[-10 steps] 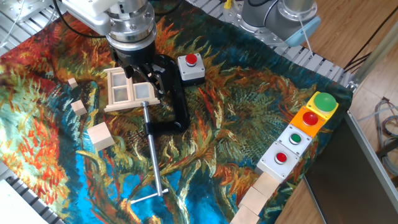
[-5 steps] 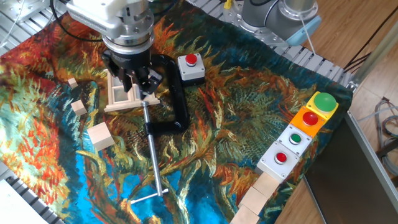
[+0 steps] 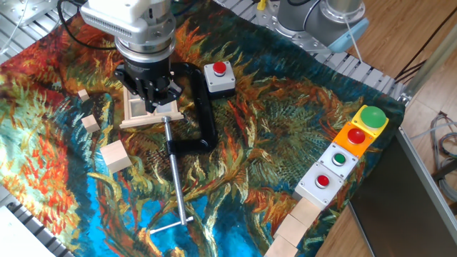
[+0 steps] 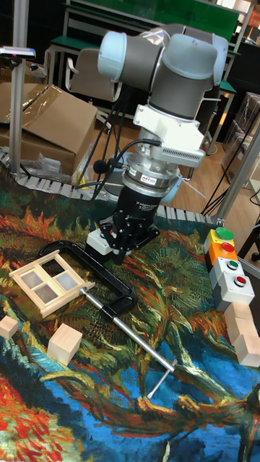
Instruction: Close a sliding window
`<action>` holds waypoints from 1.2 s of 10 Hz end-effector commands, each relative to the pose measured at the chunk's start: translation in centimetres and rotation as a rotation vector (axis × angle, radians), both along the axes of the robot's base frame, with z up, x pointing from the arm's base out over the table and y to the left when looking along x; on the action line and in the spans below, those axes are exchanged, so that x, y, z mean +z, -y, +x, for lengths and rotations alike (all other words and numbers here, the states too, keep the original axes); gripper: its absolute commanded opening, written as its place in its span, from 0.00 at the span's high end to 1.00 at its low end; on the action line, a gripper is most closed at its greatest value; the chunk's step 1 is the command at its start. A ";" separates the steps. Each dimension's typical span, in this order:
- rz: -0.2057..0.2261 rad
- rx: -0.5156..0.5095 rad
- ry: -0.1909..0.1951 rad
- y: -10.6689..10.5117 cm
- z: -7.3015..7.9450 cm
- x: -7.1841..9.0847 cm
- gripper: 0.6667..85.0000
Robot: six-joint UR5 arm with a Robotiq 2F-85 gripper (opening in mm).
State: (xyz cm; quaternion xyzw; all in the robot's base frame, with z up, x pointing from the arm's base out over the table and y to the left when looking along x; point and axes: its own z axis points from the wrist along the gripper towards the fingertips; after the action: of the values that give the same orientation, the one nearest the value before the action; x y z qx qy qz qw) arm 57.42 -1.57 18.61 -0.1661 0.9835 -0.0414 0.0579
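Above the sliding window (image 3: 146, 111), arm vertical, gripper (image 3: 151, 96) pointing down, finger spacing unclear, black clamp (image 3: 200, 107) beside.

Robotics lab: aluminium framing (image 4: 19, 86), cardboard box (image 4: 50, 123), button boxes (image 3: 343, 153).

Gripper (image 3: 148, 96) now sits further left over the sliding window (image 3: 141, 111), covering more of its frame than 1 second ago. The window's right pane is largely hidden.

Fixed view: I am looking down from high, facing the gripper (image 3: 151, 96). Tall fixed view: I am facing it low and nearer. Both are sharing the clamp (image 3: 202, 118) beside it.
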 end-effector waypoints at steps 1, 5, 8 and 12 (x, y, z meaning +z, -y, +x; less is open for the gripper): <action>0.000 0.060 0.009 1.0 -0.2 -0.5 0.99; 0.049 0.055 0.028 -0.6 0.5 -0.8 0.99; 0.067 0.040 -0.019 -0.7 -1.1 -0.4 0.99; 0.025 0.077 0.004 0.0 0.0 -0.5 0.99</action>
State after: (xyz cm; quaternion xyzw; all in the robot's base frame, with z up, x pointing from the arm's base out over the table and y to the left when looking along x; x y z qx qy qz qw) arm 57.03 -1.33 18.00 -0.1942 0.9789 -0.0212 0.0609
